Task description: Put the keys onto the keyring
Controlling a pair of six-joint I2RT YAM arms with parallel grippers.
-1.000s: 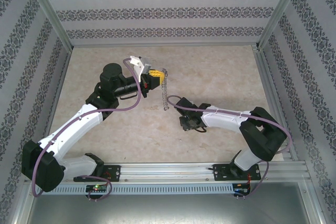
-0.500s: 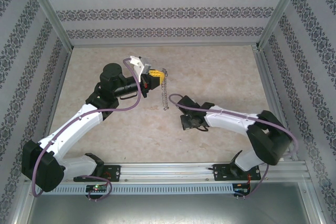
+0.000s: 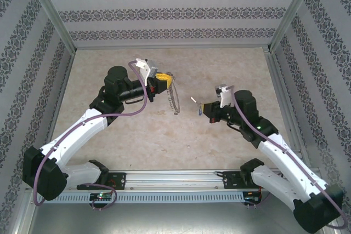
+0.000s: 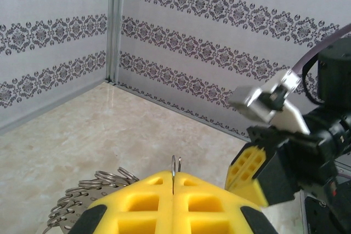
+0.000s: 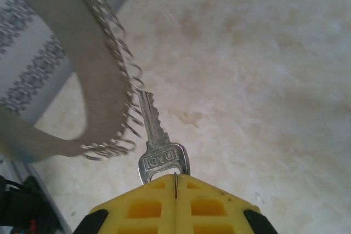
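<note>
A small key (image 5: 156, 146) is pinched by its head between the yellow fingers of the right gripper (image 5: 174, 190), which are clamped tight on it. Its toothed silver blade points away from the fingers toward the keyring (image 5: 104, 80), a floppy loop of wire coils around a pale band. The keyring hangs from the left gripper (image 4: 174, 182), whose fingers are pressed together on a thin wire loop at the ring's top. From above, the key (image 3: 193, 100) is in the air to the right of the keyring (image 3: 174, 101), near it but with a gap between them. The ring dangles over the table (image 3: 137, 135).

What could go wrong: the ring is limp and held at only one point. A nudge from the blade would probably push it aside or set it swinging instead of threading the key on. The fingers cover part of the key's head, so they may block its hole. With so little of the key gripped, it could also twist or drop.

Hard to make out: the hole in the key's head is partly hidden behind the fingers, and no opening in the ring can be found. In the right wrist view the ring is blurred and cut off at the top left. From above the key is tiny.
</note>
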